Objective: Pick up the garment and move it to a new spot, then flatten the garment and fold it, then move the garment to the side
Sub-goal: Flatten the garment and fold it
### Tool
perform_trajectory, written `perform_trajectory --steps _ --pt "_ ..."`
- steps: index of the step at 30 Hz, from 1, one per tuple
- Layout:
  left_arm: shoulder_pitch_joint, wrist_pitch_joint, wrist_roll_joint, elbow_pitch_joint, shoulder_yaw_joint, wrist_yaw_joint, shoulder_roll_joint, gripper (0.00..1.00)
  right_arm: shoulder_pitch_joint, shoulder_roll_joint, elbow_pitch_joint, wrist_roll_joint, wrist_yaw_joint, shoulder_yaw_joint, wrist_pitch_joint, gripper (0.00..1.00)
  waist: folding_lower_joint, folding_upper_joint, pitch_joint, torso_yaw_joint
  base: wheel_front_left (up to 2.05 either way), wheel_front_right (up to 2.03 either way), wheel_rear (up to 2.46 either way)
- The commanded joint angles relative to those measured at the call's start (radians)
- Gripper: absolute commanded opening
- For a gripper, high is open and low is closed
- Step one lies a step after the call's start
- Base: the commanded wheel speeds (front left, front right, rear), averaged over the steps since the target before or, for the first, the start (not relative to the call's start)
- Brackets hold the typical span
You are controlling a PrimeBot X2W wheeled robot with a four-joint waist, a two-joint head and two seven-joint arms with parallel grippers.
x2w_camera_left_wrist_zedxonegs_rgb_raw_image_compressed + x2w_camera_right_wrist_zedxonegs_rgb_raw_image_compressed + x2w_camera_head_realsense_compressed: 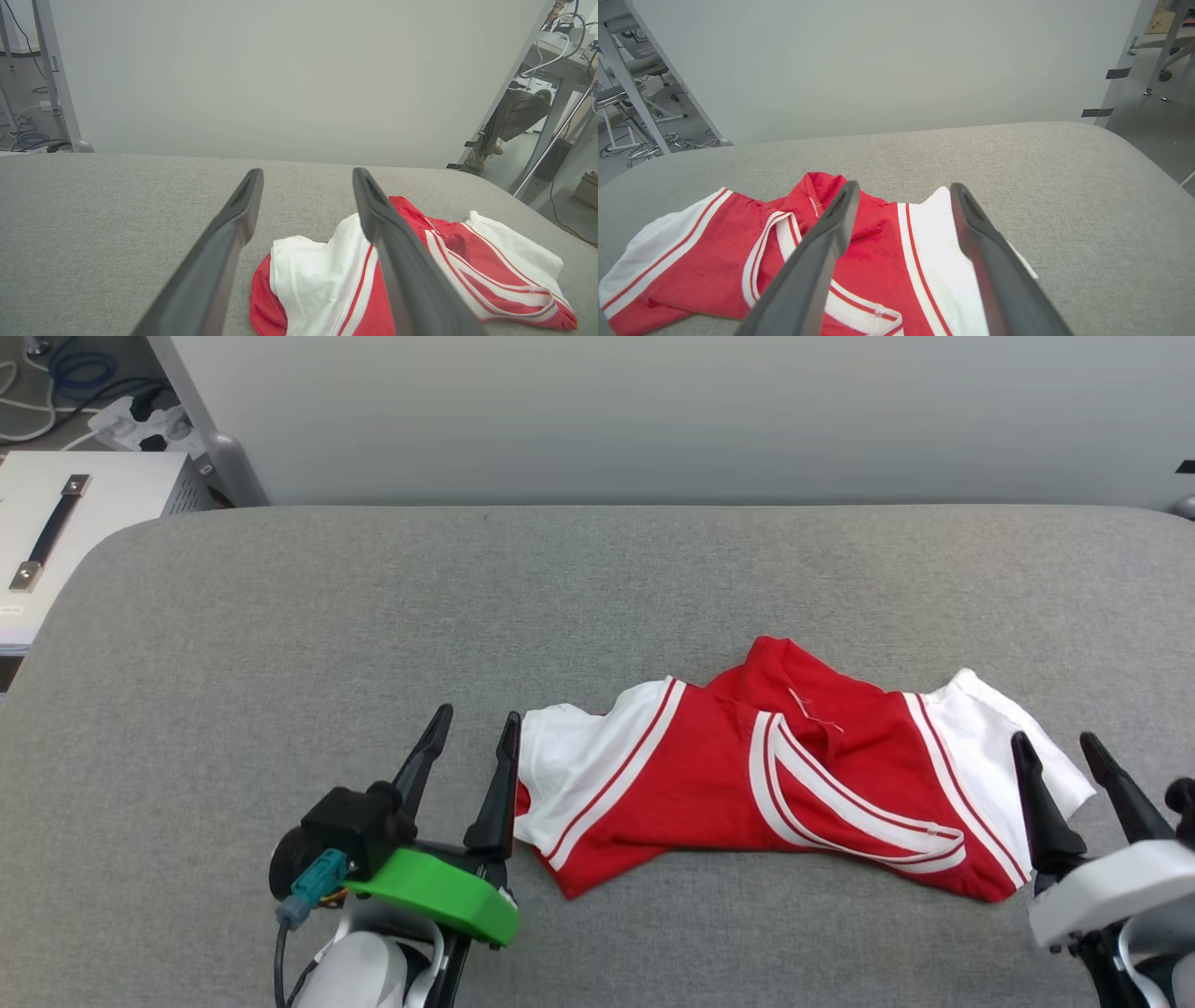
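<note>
The garment (709,775), a red jersey T-shirt with white sleeves and red-white striped trim, lies crumpled on the grey padded table (373,616), right of centre and near the front edge. Its lettering is hidden. My left gripper (472,726) stands open just left of the garment's left sleeve, with nothing between its fingers. My right gripper (1055,747) is open at the garment's right sleeve, holding nothing. In the left wrist view the garment (327,284) lies below and right of the open left gripper (306,179). Seen from the right wrist, the right gripper (901,191) hangs open above the garment (882,242).
A pale grey wall panel (653,411) backs the table. Off the table's far left stand a white box with a dark handle (56,523) and a power strip with cables (140,425). A seated person's leg and shoe (509,121) show beyond the table's right end.
</note>
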Motion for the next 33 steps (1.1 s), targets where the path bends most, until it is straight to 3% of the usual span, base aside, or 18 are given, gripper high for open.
perform_trajectory --steps 1,10,15,19,22,27,28,33 --pt "0.018 -0.006 -0.003 0.007 -0.002 -0.005 0.008 1.00 0.018 0.017 -0.003 -0.006 -0.001 -0.016 -0.018 1.00 0.0000 0.0000 0.003 -0.004 0.00 0.00 0.00" --pt "0.001 -0.006 0.002 0.018 -0.026 -0.005 0.046 1.00 0.051 0.069 -0.018 -0.015 -0.001 -0.033 -0.041 1.00 0.0000 0.0000 0.028 -0.033 0.00 0.00 0.00" --pt "-0.076 0.013 -0.031 0.039 -0.086 -0.005 0.120 1.00 0.042 0.075 -0.034 -0.018 -0.001 -0.043 -0.034 1.00 0.0000 0.0000 0.066 -0.054 0.00 0.00 0.00" --pt "-0.214 0.210 -0.112 0.050 -0.191 -0.005 0.222 1.00 0.036 0.076 -0.044 -0.024 -0.001 -0.049 -0.024 1.00 0.0000 0.0000 0.103 -0.066 0.00 0.00 0.00" --pt "-0.350 0.441 -0.213 0.054 -0.291 -0.005 0.306 1.00 0.022 0.078 -0.047 -0.027 -0.001 -0.050 -0.020 1.00 0.0000 0.0000 0.133 -0.080 0.00 0.00 0.00" --pt "-0.517 0.774 -0.393 0.089 -0.392 -0.005 0.381 1.00 -0.001 0.084 -0.042 -0.032 -0.001 -0.036 -0.018 1.00 0.0000 0.0000 0.169 -0.108 0.00 0.00 0.00" --pt "-0.589 0.903 -0.460 0.123 -0.435 -0.005 0.407 1.00 -0.012 0.088 -0.032 -0.033 -0.001 -0.023 -0.020 1.00 0.0000 0.0000 0.188 -0.127 0.00 0.00 0.00" --pt "-0.648 0.977 -0.499 0.175 -0.492 -0.005 0.431 1.00 -0.023 0.094 -0.015 -0.033 -0.001 -0.010 -0.029 1.00 0.0000 0.0000 0.209 -0.153 0.00 0.00 0.00"
